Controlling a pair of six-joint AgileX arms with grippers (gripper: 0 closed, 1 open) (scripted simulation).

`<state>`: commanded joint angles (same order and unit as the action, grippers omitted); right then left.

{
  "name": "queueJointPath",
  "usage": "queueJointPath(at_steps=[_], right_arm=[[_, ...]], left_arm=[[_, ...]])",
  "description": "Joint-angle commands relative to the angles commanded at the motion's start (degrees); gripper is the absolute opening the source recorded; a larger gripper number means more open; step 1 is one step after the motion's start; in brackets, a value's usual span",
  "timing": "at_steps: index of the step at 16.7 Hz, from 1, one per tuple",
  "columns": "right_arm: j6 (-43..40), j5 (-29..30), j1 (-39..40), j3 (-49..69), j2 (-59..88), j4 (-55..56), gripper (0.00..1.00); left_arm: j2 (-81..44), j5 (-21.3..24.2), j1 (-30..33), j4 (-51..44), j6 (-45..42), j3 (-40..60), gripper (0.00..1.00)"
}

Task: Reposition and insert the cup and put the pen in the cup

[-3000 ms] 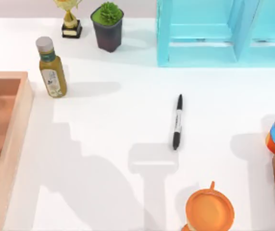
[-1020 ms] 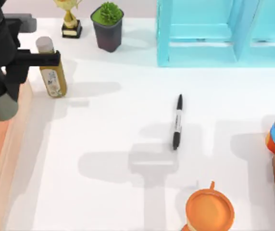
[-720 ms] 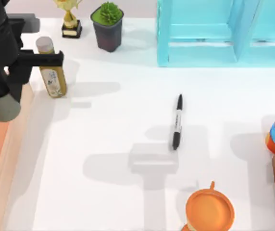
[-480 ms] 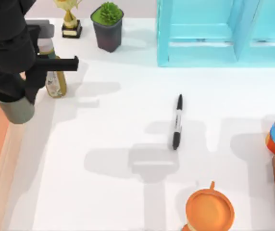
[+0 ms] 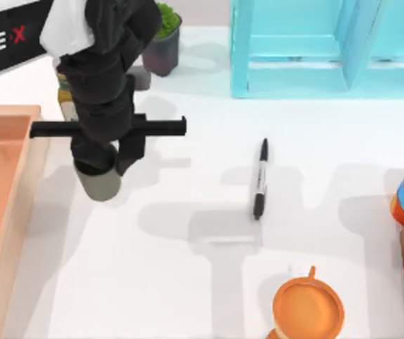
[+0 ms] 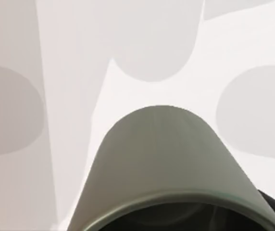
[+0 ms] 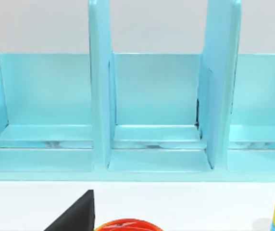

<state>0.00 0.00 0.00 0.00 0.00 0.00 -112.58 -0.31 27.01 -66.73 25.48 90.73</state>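
Since 0.5 s ago, left arm is carrying the cup (image 5: 102, 180) further right, off the tray (image 5: 4, 212) edge and out over the white table (image 5: 152, 282), w/ the bottle now mostly hidden behind the arm. Top view: left gripper (image 5: 103, 166) is pinching the cup, which is hanging below the black wrist, mouth up toward the gripper, grey base pointing down and toward the camera; cup is sitting just right of the tray, well apart from the pen (image 5: 260, 178). Pen is lying flat near table centre, roughly lengthwise front-to-back, black at both ends. Orange mug (image 5: 308, 309) is standing at the near edge, plant pot (image 5: 161, 42) at the back, blue rack (image 5: 329, 46) back right. Left wrist view: cup (image 6: 168, 168) is looming close, olive-grey wall and rim, over bare table w/ soft shadows. Right wrist view: right arm is parked facing the rack (image 7: 152, 110) compartments; its claw state can't tell.
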Motion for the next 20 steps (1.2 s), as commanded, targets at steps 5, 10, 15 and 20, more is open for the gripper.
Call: queueJointPath(at_steps=[5,10,15,20], right_arm=[[0.0,0.0,0.0,0.0,0.0,0.0,1.00],[0.0,0.0,0.0,0.0,0.0,0.0,1.00],[0.0,0.0,0.0,0.0,0.0,0.0,1.00],[0.0,0.0,0.0,0.0,0.0,0.0,1.00]], left_arm=[[-0.1,0.1,-0.4,0.9,-0.2,-0.9,0.00],[-1.4,0.0,-0.8,8.8,-0.8,-7.0,0.00],[-1.8,0.0,-0.9,9.6,-0.9,-7.8,0.00],[-1.8,0.0,-0.9,9.6,-0.9,-7.8,0.38]])
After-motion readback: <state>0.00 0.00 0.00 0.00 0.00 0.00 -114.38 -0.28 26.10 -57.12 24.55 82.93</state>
